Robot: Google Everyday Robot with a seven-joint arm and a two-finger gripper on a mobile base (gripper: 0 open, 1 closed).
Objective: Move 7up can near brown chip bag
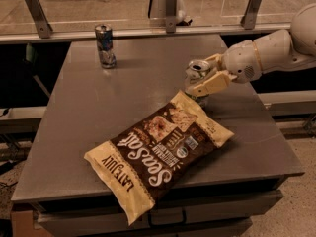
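The 7up can (196, 72) is a short pale can with a silver top. It stands upright at the far right corner of the brown chip bag (158, 153). My gripper (206, 77) comes in from the right on a white arm and is opening around the can, one cream finger (207, 86) across its front. The can's base is at the bag's cream-yellow upper end. The bag lies flat and diagonal in the middle of the grey table, showing white "Sea Salt" script.
A slimmer blue-and-silver can (105, 46) stands at the far left of the grey table (89, 112). A glass barrier with metal posts (170, 4) runs behind the table. The table's right edge lies just under my arm (274, 51).
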